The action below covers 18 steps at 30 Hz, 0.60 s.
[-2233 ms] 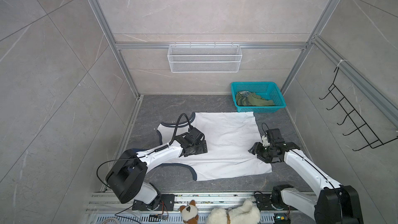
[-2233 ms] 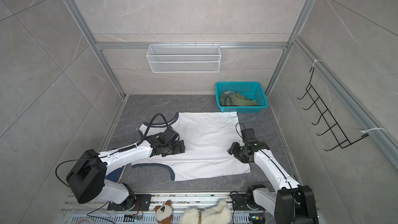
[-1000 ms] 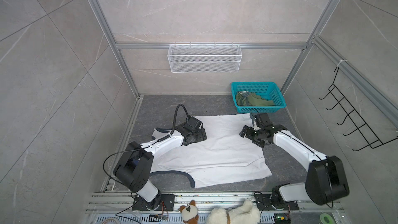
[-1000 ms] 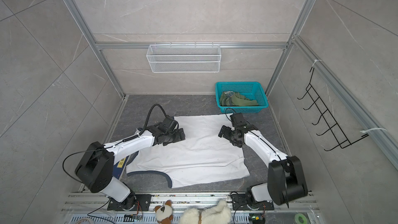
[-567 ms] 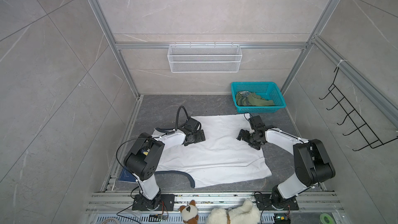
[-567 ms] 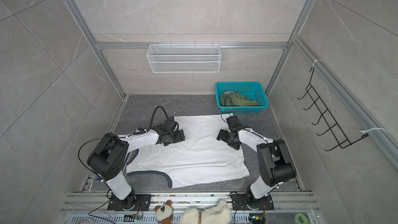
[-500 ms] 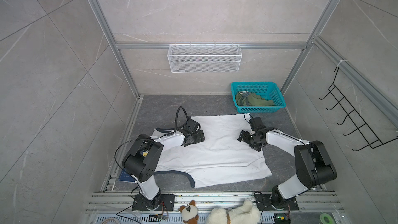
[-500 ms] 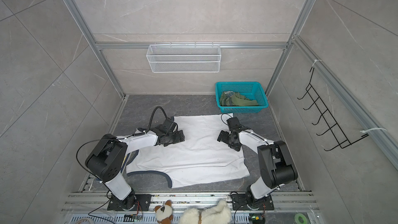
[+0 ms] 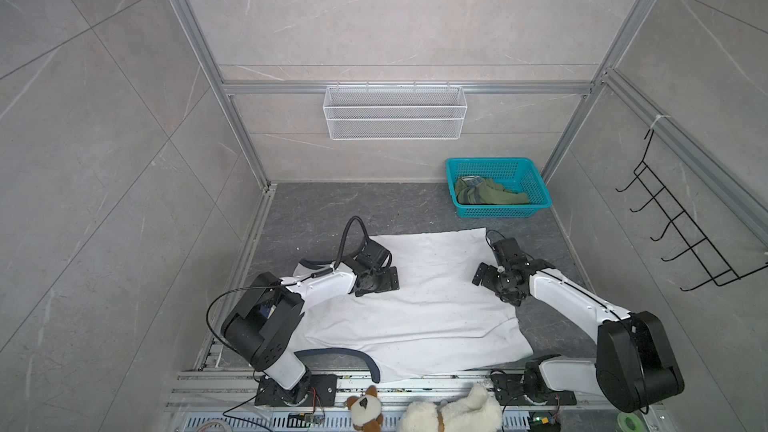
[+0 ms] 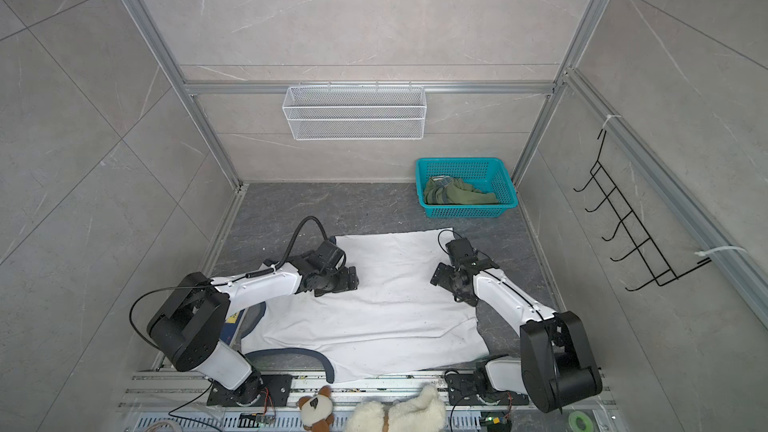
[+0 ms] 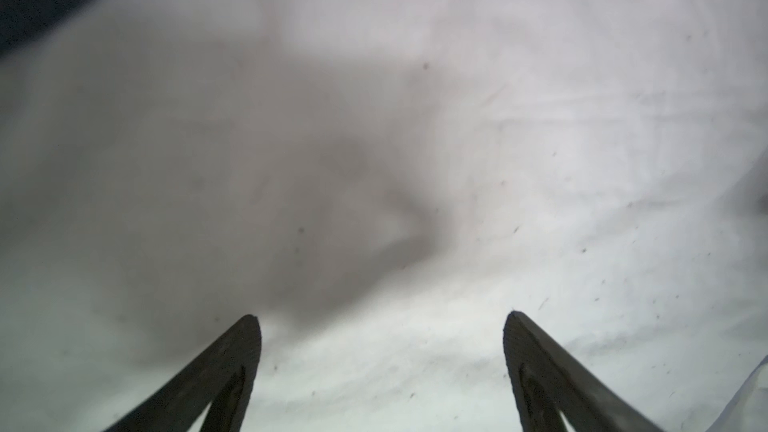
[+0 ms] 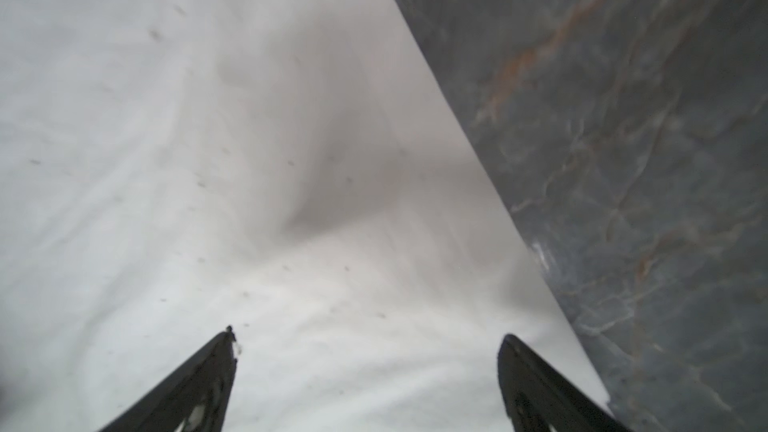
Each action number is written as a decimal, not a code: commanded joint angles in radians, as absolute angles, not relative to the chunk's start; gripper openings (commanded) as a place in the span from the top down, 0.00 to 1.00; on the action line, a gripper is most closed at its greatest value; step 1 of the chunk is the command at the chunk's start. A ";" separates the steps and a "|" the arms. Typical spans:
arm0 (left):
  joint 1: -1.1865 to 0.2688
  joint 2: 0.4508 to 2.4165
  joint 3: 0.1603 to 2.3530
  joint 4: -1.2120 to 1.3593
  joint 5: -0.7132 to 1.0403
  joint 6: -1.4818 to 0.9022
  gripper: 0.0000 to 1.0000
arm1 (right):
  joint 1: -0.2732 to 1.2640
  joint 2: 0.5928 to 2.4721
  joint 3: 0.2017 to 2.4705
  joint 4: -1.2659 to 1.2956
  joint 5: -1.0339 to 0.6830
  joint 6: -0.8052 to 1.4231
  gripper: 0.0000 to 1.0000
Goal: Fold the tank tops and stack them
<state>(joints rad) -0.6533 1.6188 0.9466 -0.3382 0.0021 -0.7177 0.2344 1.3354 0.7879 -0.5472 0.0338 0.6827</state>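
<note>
While the white cloth tank top with navy trim (image 9: 436, 317) lies spread flat across the dark grey marbled worktop (image 9: 332, 209), both arms reach in low over it. The left end effector (image 11: 382, 320) hangs above the cloth on the side with the navy-edged openings, its jaws spread wide and pinching nothing. The right end effector (image 12: 368, 336) hangs above the opposite side, close to the straight edge where white fabric meets bare stone, its jaws likewise spread and empty. The crumpled olive green tank top (image 9: 490, 197) sits inside the teal plastic mesh basket (image 9: 503, 213) in the far right corner, apart from the white one.
</note>
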 commanded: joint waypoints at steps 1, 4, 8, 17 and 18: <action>-0.571 1.672 1.115 -0.396 -0.015 -0.628 0.08 | 0.182 1.370 0.906 -0.479 0.009 0.573 0.01; -0.515 1.772 1.244 -0.423 -0.029 -0.574 0.13 | 0.127 1.475 0.999 -0.428 -0.056 0.527 0.03; -0.468 1.903 1.368 -0.435 -0.020 -0.527 0.18 | 0.071 1.627 1.098 -0.372 -0.137 0.512 0.06; -0.421 2.073 1.524 -0.474 -0.112 -0.448 0.24 | 0.025 1.835 1.213 -0.284 -0.148 0.497 0.13; -0.414 2.078 1.522 -0.470 -0.109 -0.446 0.25 | 0.023 1.852 1.225 -0.285 -0.147 0.496 0.14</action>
<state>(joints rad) -0.4355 2.0697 1.4891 -0.4397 -0.0765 -0.4976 0.0292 1.8118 1.1755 -0.3164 -0.1291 0.5186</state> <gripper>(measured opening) 0.756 0.872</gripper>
